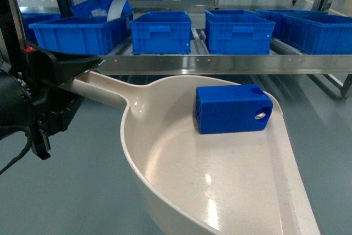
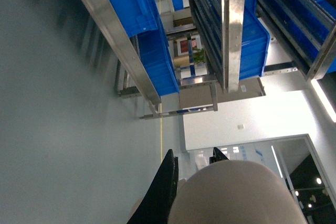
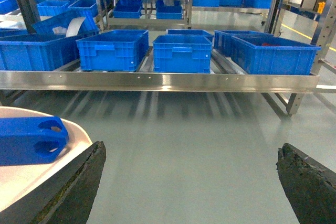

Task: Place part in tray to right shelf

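Blue part (image 1: 233,108) lay in the cream tray (image 1: 220,191), well right of the left gripper (image 1: 82,72), which was clamped on the tray's handle (image 1: 102,89). Right gripper (image 3: 191,182) gaped wide, holding nothing, part off to its left. Steel shelf (image 1: 220,63) stood beyond.

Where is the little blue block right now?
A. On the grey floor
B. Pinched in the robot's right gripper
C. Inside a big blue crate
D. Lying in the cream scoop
D: the little blue block lies on its side inside the cream scoop, near the far rim, in front of the steel shelf rail; the right gripper is open and empty.
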`<state>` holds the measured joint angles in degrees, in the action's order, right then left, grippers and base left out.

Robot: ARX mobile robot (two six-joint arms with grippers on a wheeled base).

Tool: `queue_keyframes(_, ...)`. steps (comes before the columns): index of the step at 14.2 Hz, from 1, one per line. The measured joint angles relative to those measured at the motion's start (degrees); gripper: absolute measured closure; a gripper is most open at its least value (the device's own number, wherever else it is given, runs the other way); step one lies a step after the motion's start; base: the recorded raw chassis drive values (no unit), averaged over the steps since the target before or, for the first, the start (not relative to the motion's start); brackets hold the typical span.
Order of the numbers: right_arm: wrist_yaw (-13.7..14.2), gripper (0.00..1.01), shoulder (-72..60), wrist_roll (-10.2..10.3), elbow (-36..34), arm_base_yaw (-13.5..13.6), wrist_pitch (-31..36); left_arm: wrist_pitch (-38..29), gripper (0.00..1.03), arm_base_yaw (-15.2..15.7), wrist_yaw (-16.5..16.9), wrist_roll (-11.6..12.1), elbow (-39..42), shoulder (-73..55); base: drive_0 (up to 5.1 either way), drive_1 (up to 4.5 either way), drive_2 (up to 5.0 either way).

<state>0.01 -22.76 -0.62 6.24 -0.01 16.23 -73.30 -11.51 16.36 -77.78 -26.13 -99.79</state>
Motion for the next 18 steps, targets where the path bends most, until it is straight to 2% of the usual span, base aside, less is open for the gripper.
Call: queue_keyframes(18,0.00,0.03,0.00,0.17,-0.11,0.00,-0.13,0.13,0.89,0.00,-0.04,0.11,0.04,-0.02,0.0,0.00,0.0)
